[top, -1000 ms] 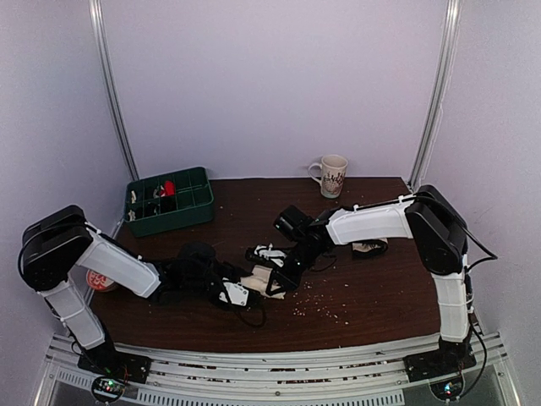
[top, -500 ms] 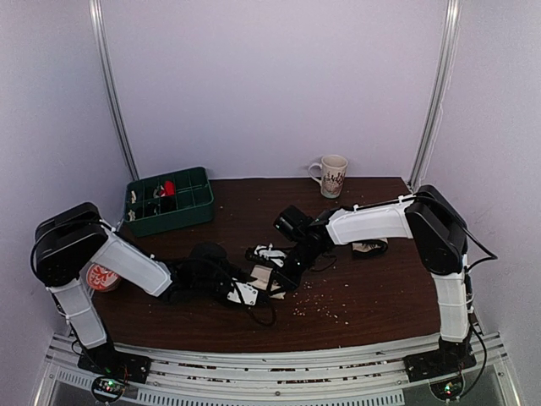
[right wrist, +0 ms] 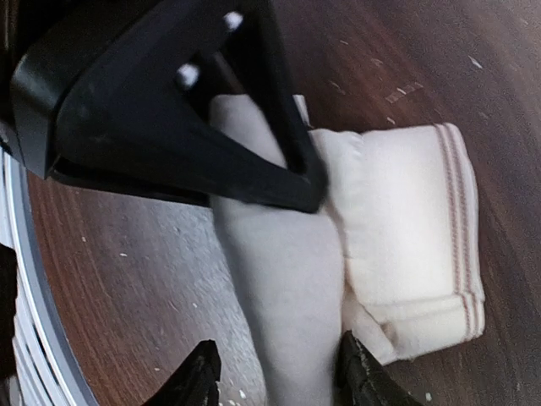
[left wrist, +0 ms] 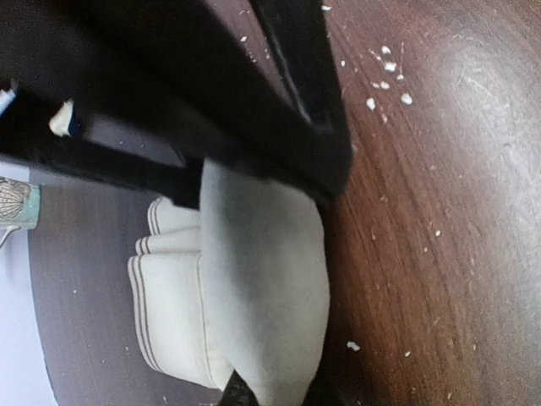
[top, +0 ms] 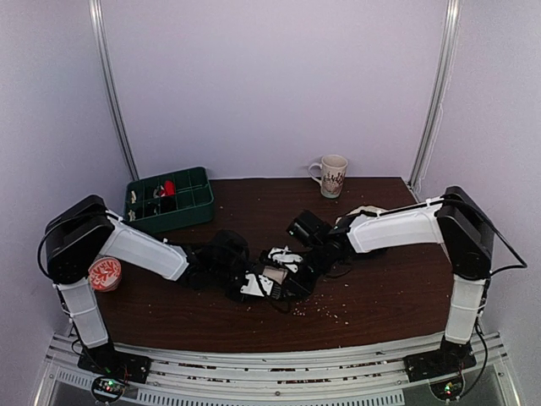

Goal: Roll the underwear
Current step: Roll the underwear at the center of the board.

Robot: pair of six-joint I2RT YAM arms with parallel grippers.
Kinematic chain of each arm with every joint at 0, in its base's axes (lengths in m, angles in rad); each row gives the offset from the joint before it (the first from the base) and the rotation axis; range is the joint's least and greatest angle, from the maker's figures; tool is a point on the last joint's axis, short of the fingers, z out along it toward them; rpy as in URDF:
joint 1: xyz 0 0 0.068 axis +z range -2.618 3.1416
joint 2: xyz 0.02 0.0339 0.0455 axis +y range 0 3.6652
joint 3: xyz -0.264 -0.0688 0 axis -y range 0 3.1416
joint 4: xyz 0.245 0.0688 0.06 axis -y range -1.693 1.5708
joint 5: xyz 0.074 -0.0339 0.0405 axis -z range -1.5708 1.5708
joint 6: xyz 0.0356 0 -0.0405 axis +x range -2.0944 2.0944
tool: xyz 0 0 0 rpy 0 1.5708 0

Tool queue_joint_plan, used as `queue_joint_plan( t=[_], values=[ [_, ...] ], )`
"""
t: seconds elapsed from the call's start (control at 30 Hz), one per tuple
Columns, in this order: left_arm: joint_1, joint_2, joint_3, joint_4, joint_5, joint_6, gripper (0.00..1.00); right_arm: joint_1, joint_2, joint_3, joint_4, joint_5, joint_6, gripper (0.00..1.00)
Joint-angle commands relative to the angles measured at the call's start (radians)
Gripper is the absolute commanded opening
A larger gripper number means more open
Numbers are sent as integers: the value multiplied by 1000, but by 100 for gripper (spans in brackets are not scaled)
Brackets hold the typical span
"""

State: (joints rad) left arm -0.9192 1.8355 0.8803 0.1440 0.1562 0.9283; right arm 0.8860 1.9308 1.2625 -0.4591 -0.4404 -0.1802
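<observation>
The cream underwear [top: 272, 276] lies on the brown table between the two arms, partly rolled. In the left wrist view the underwear [left wrist: 254, 279] is a thick grey-white roll beside folded layers with striped bands. My left gripper [left wrist: 275, 395] is shut on the end of that roll; both dark fingertips press into the cloth. My right gripper [right wrist: 279, 381] is open and straddles the same roll [right wrist: 287, 279]. Its left finger stands apart from the cloth and its right finger touches it. In the top view the left gripper [top: 264, 288] and right gripper [top: 292, 272] meet over the cloth and hide most of it.
A green compartment tray [top: 169, 201] sits at the back left and a patterned mug [top: 331, 175] at the back centre. A red and white round tin [top: 105, 273] rests by the left arm's base. White crumbs [top: 325, 309] are scattered near the front edge.
Both arms and the underwear have shifted to the right. The left gripper has closed on the roll. The right gripper has opened its jaws.
</observation>
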Motion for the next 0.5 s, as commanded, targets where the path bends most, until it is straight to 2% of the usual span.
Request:
queue_joint_plan(
  t=[0.0, 0.23, 0.47],
  values=[
    [10, 64, 96, -253, 72, -96, 0, -7, -153, -136, 32, 263, 102, 54],
    [66, 187, 307, -517, 216, -195, 0, -6, -354, -324, 175, 493, 175, 61],
    [105, 247, 455, -709, 318, -225, 0, 30, -465, -454, 302, 672, 120, 60]
  ],
)
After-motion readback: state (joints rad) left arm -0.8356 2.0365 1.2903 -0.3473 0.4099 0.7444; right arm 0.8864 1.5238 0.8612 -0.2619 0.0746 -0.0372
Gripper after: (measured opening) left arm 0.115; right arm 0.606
